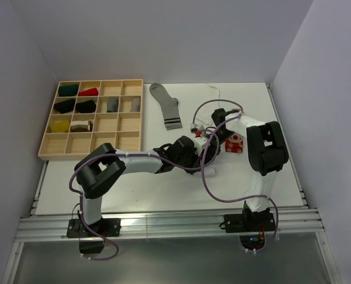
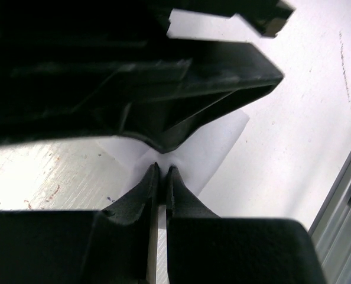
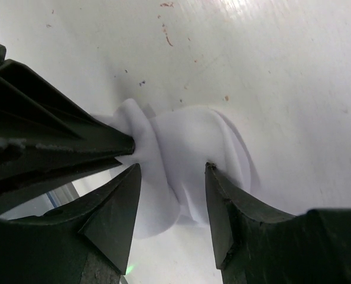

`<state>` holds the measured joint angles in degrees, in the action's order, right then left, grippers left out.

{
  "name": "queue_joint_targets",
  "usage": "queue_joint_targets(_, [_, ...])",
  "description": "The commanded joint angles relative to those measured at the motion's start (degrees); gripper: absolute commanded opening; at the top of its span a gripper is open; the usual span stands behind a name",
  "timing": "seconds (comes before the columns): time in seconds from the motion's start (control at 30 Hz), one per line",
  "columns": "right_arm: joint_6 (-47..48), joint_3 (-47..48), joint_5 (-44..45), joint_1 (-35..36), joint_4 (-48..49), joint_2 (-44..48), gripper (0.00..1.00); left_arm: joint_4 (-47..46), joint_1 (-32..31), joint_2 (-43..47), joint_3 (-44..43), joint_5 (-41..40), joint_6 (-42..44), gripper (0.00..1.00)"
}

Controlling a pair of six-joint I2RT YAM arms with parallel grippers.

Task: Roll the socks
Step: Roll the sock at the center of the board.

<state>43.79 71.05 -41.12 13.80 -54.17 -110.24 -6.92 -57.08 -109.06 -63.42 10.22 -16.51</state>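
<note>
A pale sock (image 3: 187,148) lies bunched on the table between both grippers; it also shows in the left wrist view (image 2: 220,145). My left gripper (image 2: 162,169) is shut on a fold of it, and its fingers (image 3: 75,139) show pinching the sock's left edge. My right gripper (image 3: 172,171) is open, jaws on either side of the bunched sock. In the top view the left gripper (image 1: 199,149) and right gripper (image 1: 213,137) meet at mid-table and hide most of the sock. A red-and-white patterned end (image 1: 236,144) lies beside the right arm. A grey-white sock with black stripes (image 1: 166,106) lies flat further back.
A wooden compartment tray (image 1: 117,141) stands at the left, with several rolled socks in its cells. Purple cables (image 1: 208,177) loop over the table between the arms. The table's metal rail (image 2: 347,195) runs along the near edge.
</note>
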Motion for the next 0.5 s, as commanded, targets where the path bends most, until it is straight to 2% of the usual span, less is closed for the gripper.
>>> queue_joint_targets(0.0, [-0.98, -0.56, 0.52, -1.85, 3.19, 4.58, 0.56, 4.9, -0.84, -3.09, 1.19, -0.2, -1.5, 0.0])
queue_joint_targets(0.3, [-1.95, -1.52, -0.71, -5.54, 3.72, 8.02, 0.55, 4.72, -0.84, -3.36, 1.19, -0.29, -2.12, 0.0])
queue_joint_targets(0.37, [-2.04, -1.61, -0.71, -6.33, 3.63, 8.37, 0.52, 5.16, -0.84, -3.44, 0.84, -0.37, -2.12, 0.0])
queue_joint_targets(0.47, [-2.66, -2.66, -0.89, -8.52, 4.51, 9.25, 0.44, 5.34, -0.84, -3.62, 0.66, -0.02, -2.29, 0.0])
